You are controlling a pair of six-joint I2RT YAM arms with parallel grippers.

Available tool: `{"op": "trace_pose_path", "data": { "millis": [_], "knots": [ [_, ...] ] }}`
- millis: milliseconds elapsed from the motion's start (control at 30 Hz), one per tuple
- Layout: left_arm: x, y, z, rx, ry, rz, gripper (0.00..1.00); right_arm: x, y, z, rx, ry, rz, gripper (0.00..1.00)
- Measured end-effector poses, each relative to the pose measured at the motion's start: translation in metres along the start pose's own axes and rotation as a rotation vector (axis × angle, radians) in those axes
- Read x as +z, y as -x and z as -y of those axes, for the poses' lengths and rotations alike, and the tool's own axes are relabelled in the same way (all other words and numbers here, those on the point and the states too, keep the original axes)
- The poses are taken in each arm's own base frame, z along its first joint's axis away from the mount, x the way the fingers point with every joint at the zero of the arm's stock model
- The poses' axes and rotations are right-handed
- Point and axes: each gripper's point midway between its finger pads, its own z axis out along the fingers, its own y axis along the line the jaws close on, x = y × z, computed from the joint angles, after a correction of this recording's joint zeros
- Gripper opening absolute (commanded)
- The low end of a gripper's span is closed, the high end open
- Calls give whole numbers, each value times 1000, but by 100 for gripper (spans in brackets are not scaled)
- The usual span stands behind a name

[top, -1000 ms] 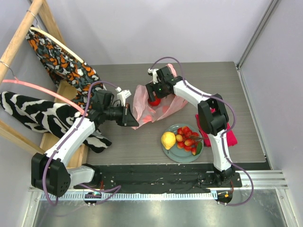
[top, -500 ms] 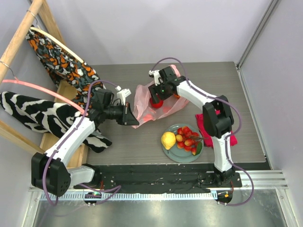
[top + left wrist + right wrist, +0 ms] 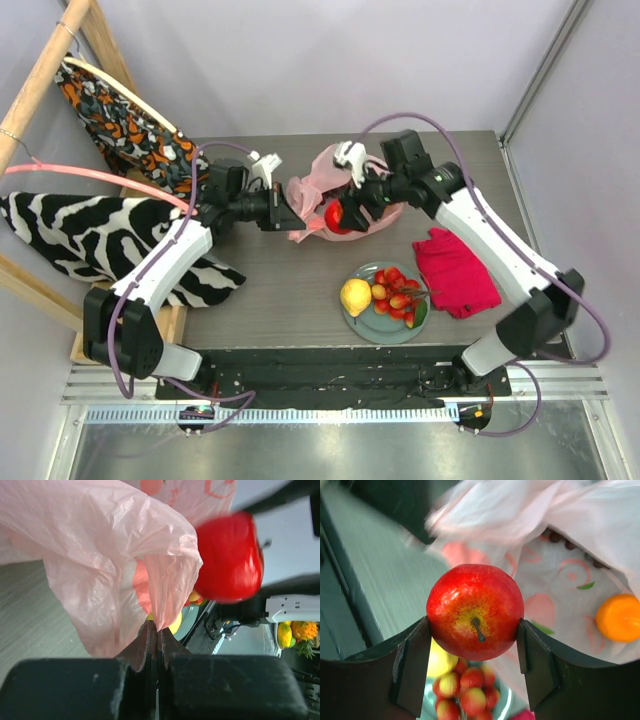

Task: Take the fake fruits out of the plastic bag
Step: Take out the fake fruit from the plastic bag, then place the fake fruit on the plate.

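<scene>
Top external view: since a second ago the right hand (image 3: 345, 213) has drawn back out of the plastic bag (image 3: 325, 170) with the red apple (image 3: 336, 217) between its fingers. The fruit, which lay inside the bag, now hangs in the air just beside the bag's near edge. The right arm has swung outward, so the magenta cloth (image 3: 455, 272) it partly covered lies fully in sight. The left hand (image 3: 290, 215) has moved toward the back of the counter (image 3: 270, 290), and the bag has bunched up with it.

The left wrist view shows the left hand's fingertips (image 3: 150, 642) pressed together on a fold of the bag's thin film. In the right wrist view the right hand's fingers press the apple's two sides. The round apple has no clear long axis, and its stem end faces the wrist camera. An orange fruit (image 3: 620, 617) rests inside the bag.

The lemon (image 3: 355, 296) and cherries (image 3: 397, 295) sit on the plate (image 3: 400, 335), as before.
</scene>
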Motion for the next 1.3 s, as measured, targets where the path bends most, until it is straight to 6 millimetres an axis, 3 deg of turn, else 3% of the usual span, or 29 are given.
{"op": "trace_pose_path", "data": {
  "millis": [100, 200, 333, 467, 667, 833, 1033, 1067, 1200, 1300],
  "knots": [
    [0, 9, 3, 6, -4, 24, 0, -24, -32, -23, -111, 35, -53, 29],
    [0, 11, 3, -4, 2, 32, 0, -41, -85, -49, -205, 89, -153, 29],
    [0, 12, 1, -5, 14, 39, 0, -50, -148, -78, -319, 174, -279, 29],
    [1, 13, -2, -5, 29, 44, 0, -44, -183, -97, -436, 249, -355, 31],
    [0, 6, -8, -4, 51, 35, 0, -31, -208, -112, -550, 315, -397, 31],
    [-2, 3, -9, 1, 61, 33, 0, -22, -215, -119, -601, 335, -395, 36],
    [-3, 0, -10, 1, 66, 32, 0, -9, -228, -113, -612, 323, -425, 67],
    [-3, -1, -10, 0, 66, 31, 0, -7, -230, -112, -613, 318, -428, 99],
    [-3, -4, -11, -4, 68, 27, 0, -6, -236, -110, -611, 302, -433, 100],
    [-4, -6, -12, -6, 68, 25, 0, -11, -229, -109, -614, 273, -412, 100]
  ]
}}
